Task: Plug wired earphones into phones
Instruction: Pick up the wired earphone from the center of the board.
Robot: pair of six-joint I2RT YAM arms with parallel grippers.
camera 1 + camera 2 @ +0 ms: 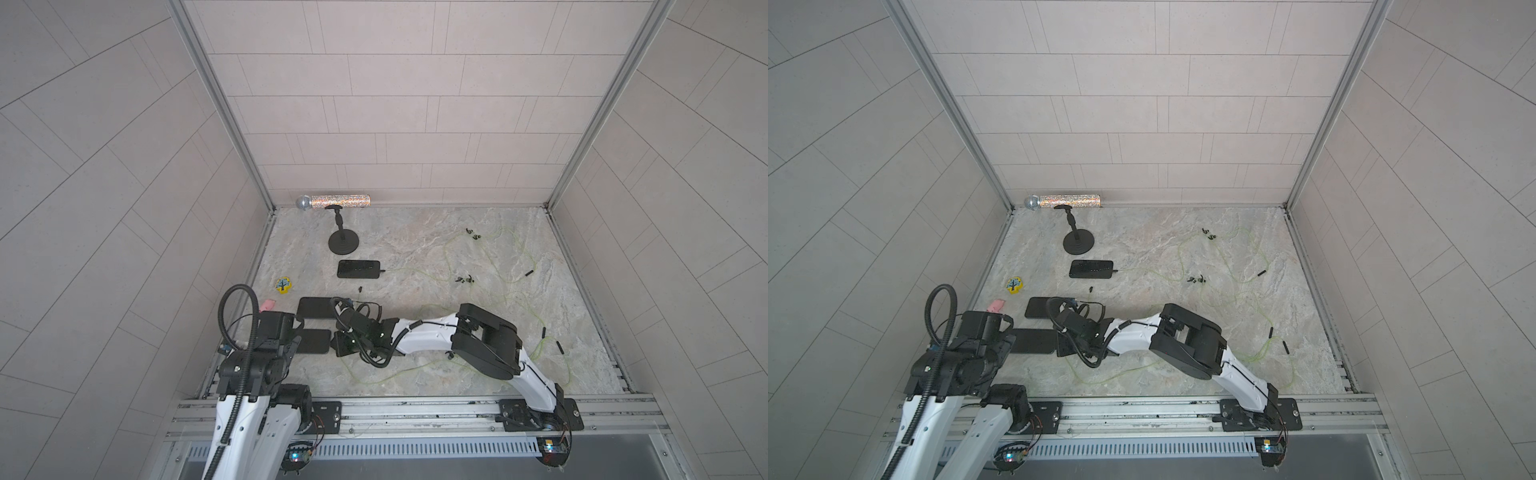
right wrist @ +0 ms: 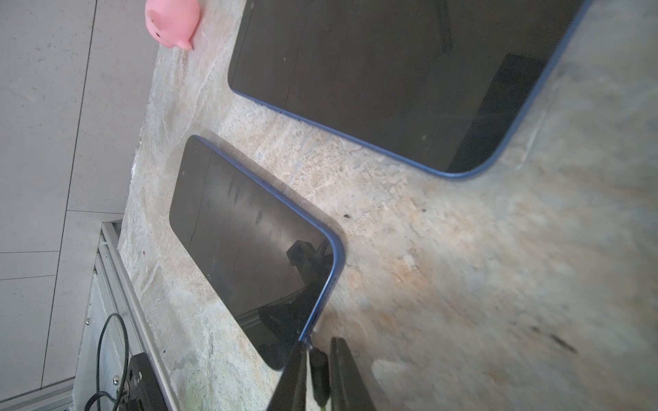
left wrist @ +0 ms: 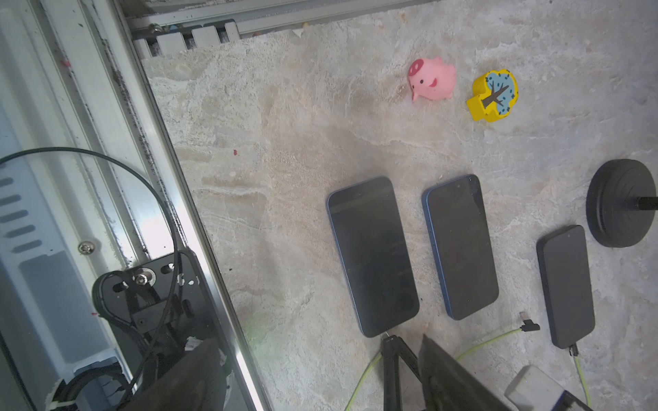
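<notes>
1. Farthest from the stand (image 1: 344, 245), so closest to you, the near phone (image 3: 372, 256) is the one you're working on. Your right gripper (image 2: 318, 347) is pinched on a black plug (image 2: 319, 366), with the plug's tip right at the phone's end edge. I can't tell if it's seated or only touching, so I wouldn't count this one as done yet.
2. At that phone's other end, your left gripper (image 1: 296, 334) hangs with its jaws wide apart and nothing in them. Can't tell whether it touches the phone.
3. One step closer to the stand, the middle phone (image 3: 461, 245) has nothing plugged in. A loose plug (image 3: 529, 325) on its green cable lies near the phone's end edge, not touching it. I reckon that's the main job left.
4. Just beside the stand, the far phone (image 3: 566, 284) has a plug in its end edge, with the cable trailing away from it. That one looks finished.
5. Well off to the side of the stand, the earbuds (image 1: 465, 279) and the pale green cables (image 1: 446, 257) sprawl loose over the table. They could snag when you drag the last plug over.
</notes>
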